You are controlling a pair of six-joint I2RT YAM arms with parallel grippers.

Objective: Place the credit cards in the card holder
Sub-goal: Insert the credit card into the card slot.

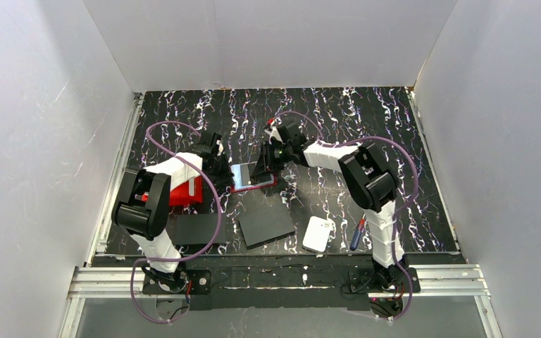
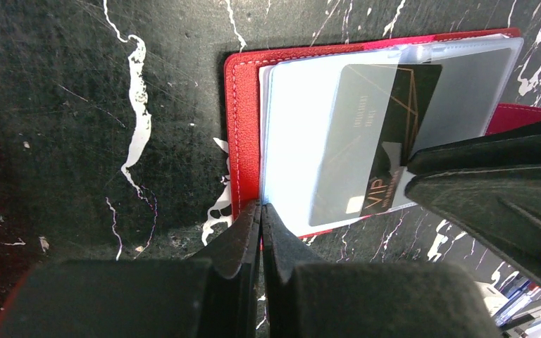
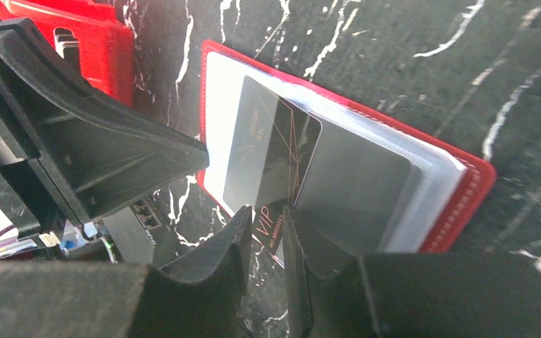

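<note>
holder [image 2: 243, 127]: lies open on the worktop [image 1: 366, 120], between the two hands; clear sleeves face up; red bin [image 1: 183, 193] just beside it on the left
card [image 2: 408, 105]: dark, marked VIP; lies askew, partly under a clear sleeve [image 2: 296, 141]; its right side sticks out of the sleeve, over the middle of the holder
left hand [image 2: 261, 211]: fingers fully together; tips at the holder's outer left edge, touching it; whether a sleeve leaf is pinched between them, cannot tell; probably pinning the holder in place
right hand [image 3: 264, 225]: fingers close together over the card's sticking-out side; not gripping it
done so far: holder opened and steadied; one card started into a sleeve, perhaps halfway
left to do: slide this card fully home so no side sticks out; see to any further cards; close the holder if wanted
other cards: at least one more, grey, already in the clear sleeves; what the bin holds is too small to tell
overall: middle of the task by my reckoning; this card's insertion is under way, not finished
</note>
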